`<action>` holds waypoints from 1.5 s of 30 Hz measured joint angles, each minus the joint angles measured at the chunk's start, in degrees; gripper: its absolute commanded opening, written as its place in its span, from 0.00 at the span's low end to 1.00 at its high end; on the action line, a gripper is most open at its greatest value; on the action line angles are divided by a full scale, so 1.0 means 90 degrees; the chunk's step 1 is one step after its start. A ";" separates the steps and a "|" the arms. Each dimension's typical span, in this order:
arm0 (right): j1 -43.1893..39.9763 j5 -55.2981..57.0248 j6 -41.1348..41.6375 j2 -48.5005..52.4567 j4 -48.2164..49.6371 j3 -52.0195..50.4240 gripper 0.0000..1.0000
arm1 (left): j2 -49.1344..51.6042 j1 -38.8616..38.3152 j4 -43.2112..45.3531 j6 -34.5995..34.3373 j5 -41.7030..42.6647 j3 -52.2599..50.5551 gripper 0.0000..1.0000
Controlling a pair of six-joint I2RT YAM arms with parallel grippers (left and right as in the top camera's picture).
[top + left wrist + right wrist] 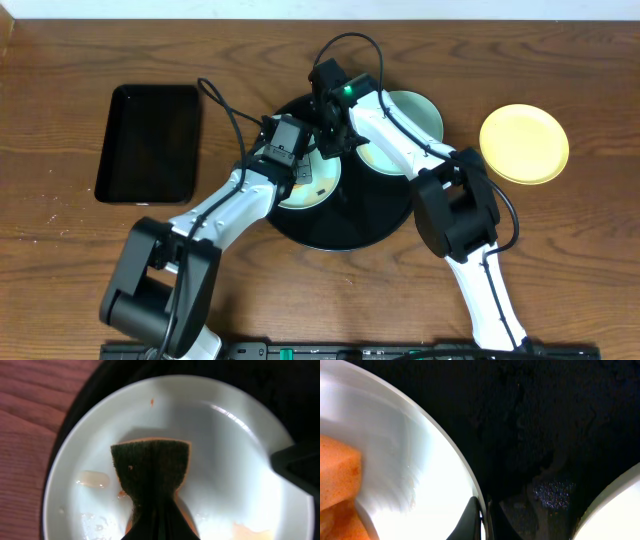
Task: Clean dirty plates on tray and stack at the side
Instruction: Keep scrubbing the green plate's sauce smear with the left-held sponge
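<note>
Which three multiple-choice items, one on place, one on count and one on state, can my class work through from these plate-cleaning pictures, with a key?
1. Where is the yellow plate?
A) on the round tray
B) stacked on a mint plate
C) on the table, right of the round tray

2. How many mint plates lie on the round tray?
A) one
B) two
C) three

3. What is the state of the left gripper?
A) shut on the sponge
B) open and empty
C) shut on a plate rim

Key:
1 C, the overhead view shows it on bare wood beside the tray.
2 B, both mint plates sit on it.
3 A, its wrist view shows the sponge pinched over a plate.
</note>
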 measured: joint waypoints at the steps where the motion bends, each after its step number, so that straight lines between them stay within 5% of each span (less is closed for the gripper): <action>1: 0.0000 0.0000 0.0000 0.0000 -0.0002 -0.0002 0.01 | 0.0056 0.0000 0.0007 -0.0002 0.0002 0.0000 0.08; 28: 0.0000 0.0000 0.0000 0.0000 -0.0002 -0.0002 0.01 | 0.0168 0.0000 0.0036 0.0000 -0.0024 0.0000 0.14; 33: 0.0000 0.0000 0.0000 0.0000 -0.0002 0.0000 0.01 | 0.0153 0.0000 0.0002 0.0019 -0.0019 0.0000 0.49; 45: 0.0000 0.0000 0.0000 0.0000 -0.0002 0.0000 0.01 | 0.0151 0.0005 -0.0056 0.0000 -0.0073 0.0000 0.58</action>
